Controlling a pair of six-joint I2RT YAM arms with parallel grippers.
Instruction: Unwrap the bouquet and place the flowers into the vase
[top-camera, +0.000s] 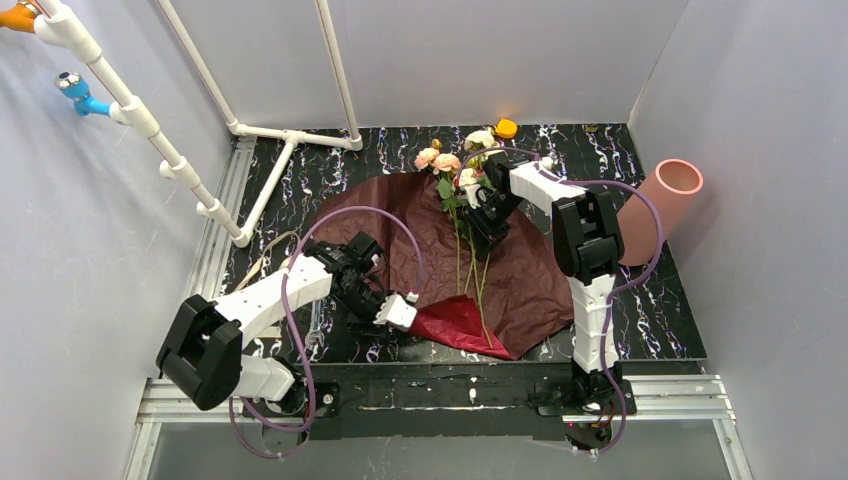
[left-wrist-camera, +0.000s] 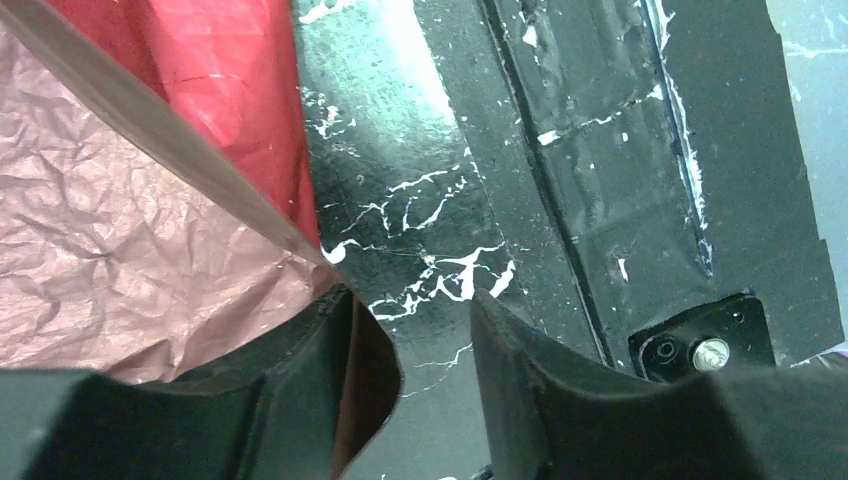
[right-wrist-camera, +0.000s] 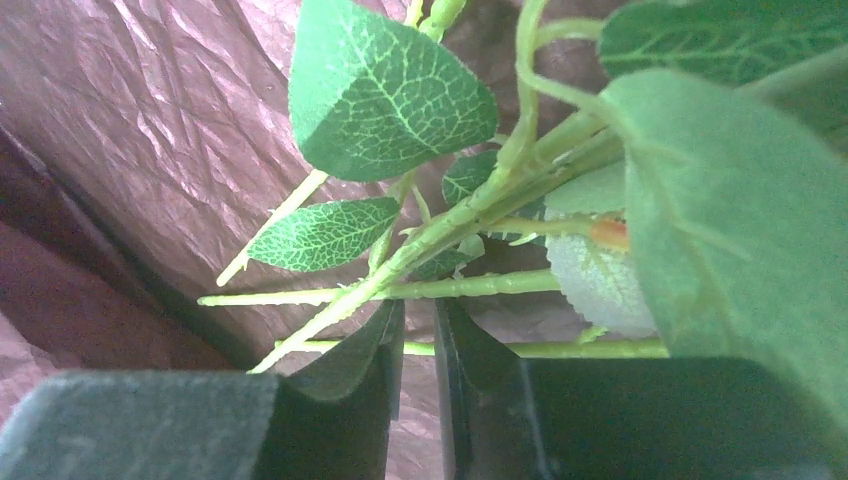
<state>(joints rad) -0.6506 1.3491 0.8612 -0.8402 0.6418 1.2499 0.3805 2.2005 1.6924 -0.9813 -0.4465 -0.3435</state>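
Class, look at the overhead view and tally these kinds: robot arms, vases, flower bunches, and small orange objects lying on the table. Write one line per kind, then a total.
Robot arms: 2 (left arm, right arm)
Vases: 1
Flower bunches: 1
Small orange objects: 1
Total: 5

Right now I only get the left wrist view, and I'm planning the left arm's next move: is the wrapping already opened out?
Observer: Yes, the top view shows the wrapping paper spread open, with the flowers lying on it.
Operator: Where's the other arm?
Observer: The right end effector is among the leafy stems.
Operator: And the vase?
Observer: The vase sits at the right edge of the table.
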